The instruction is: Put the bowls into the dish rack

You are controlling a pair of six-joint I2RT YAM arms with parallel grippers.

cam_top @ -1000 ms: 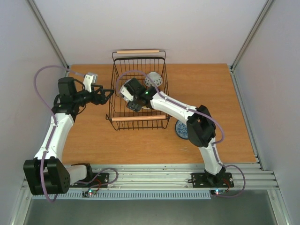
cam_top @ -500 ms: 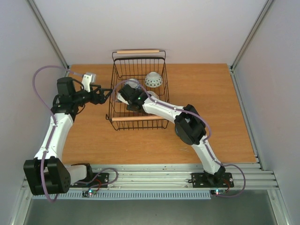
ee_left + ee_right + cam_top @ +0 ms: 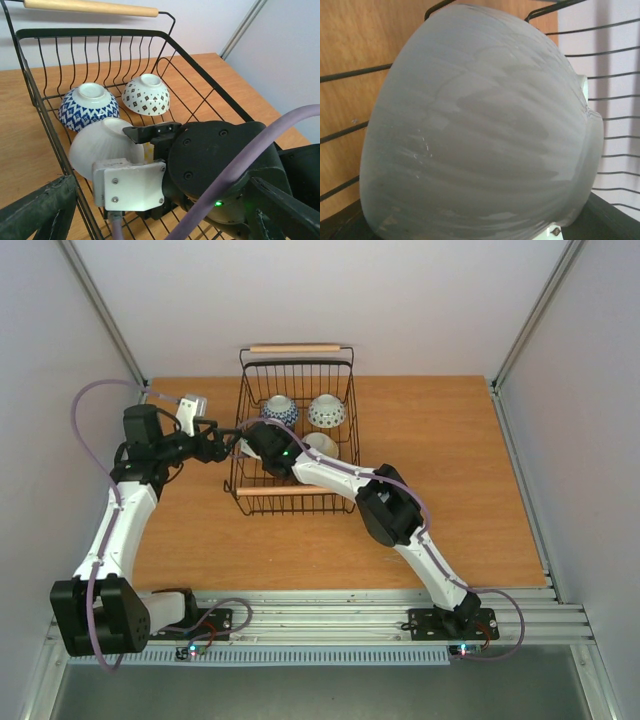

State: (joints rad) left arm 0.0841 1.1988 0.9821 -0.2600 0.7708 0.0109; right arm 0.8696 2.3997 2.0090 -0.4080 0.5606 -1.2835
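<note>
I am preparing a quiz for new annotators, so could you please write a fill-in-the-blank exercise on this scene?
1. The blue-patterned bowl and the brown-dotted bowl both lie ____ in the dish rack.
2. The plain white bowl is held by the robot's ____ gripper.
3. The dish rack's two handles are made of ____.
Missing words: upside down; right; wood.

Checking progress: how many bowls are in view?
4, all inside the dish rack: a blue-patterned bowl far left, a diamond-dotted bowl far right, a whitish bowl mid-right, and a ribbed pale bowl in the right gripper by the left wall. The right arm may hide others.
</note>
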